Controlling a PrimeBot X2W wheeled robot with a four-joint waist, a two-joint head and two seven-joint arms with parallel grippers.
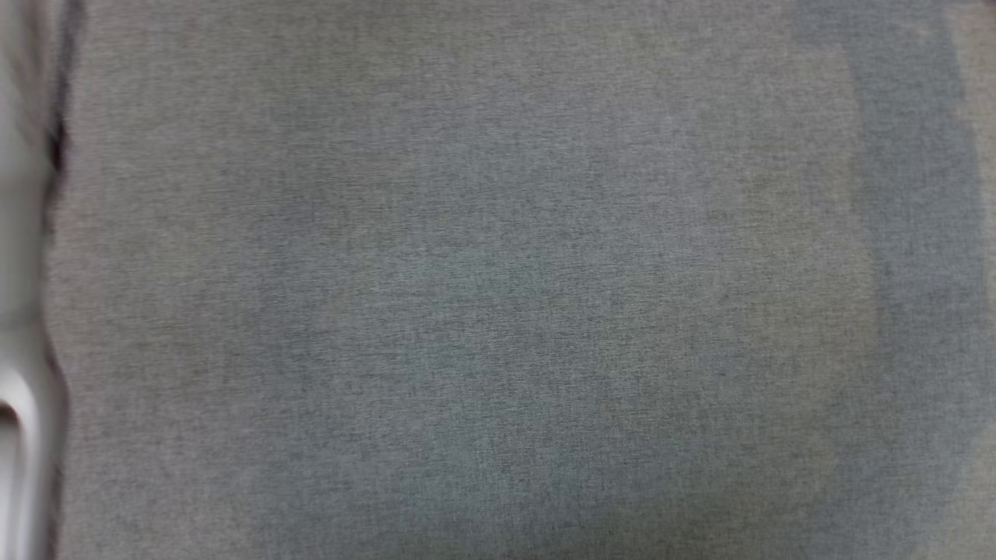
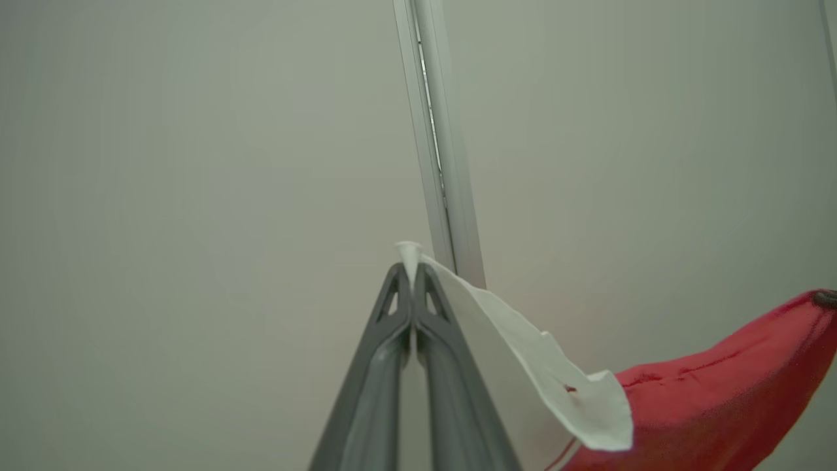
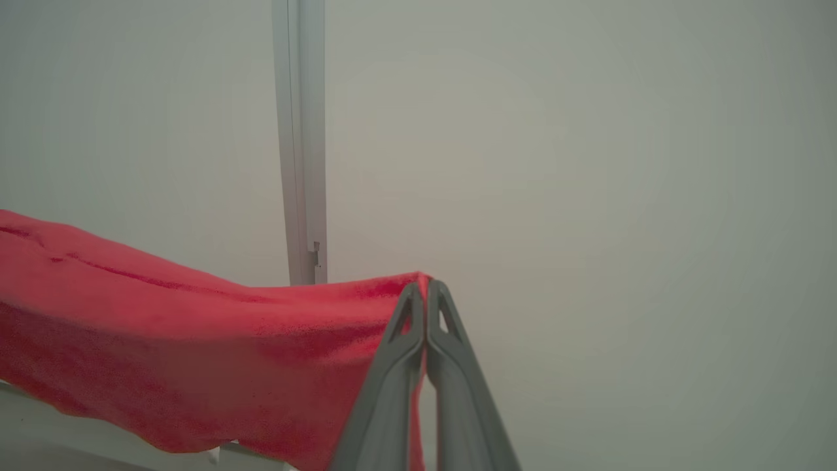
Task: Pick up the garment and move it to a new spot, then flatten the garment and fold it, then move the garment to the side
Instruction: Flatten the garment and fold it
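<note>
Grey cloth surface [image 1: 498,280] | pale wall [image 2: 163,163] | left claw [image 2: 412,265], right claw [image 3: 426,288] pinch red garment [image 3: 163,340]

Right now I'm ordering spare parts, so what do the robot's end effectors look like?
The left end effector and right end effector match: each has two long, smooth, dark grey fingers tapering to narrow tips, with a small triangular cut-out near each tip. I see no markings or cables on them.
</note>
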